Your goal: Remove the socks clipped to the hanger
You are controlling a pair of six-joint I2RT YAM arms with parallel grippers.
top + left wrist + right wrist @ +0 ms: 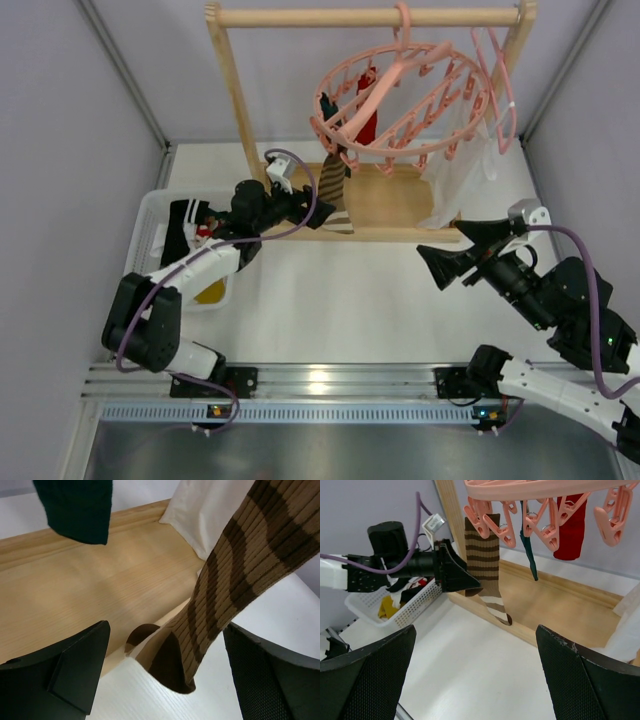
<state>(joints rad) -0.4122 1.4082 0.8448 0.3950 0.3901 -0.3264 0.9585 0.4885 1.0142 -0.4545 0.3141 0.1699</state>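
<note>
The round pink hanger hangs by its hook from the top bar of the wooden rack, at the back of the desk. Three socks are clipped to it. A brown striped sock is on the left. A teal sock is in the middle. A red sock is to the right of that. Most of the other clips are bare.

The brown striped sock hangs the lowest, with its toe down by the front edge of the rack's base board. A white garment hangs at the right end of the rack and reaches the base board.

The left claw is wide apart and grips nothing. Its fingers sit on either side of the foot of the brown striped sock. In the left wrist view the sock is nearer the right finger, but touching or just beside is hard to tell. The teal sock's tip hangs above and to the left of this claw, well apart from it.

The right claw is also wide apart and empty. It is over the bare desk to the right of the rack base, pointed toward the hanger, and touches nothing.

A white slotted basket sits on the desk at the left, beside the left arm. Inside it is a black sock with white stripes. Next to that is a bit of something red and white. A yellow item lies at the near end. The arm covers part of the basket, so any other contents are not readable.
</note>
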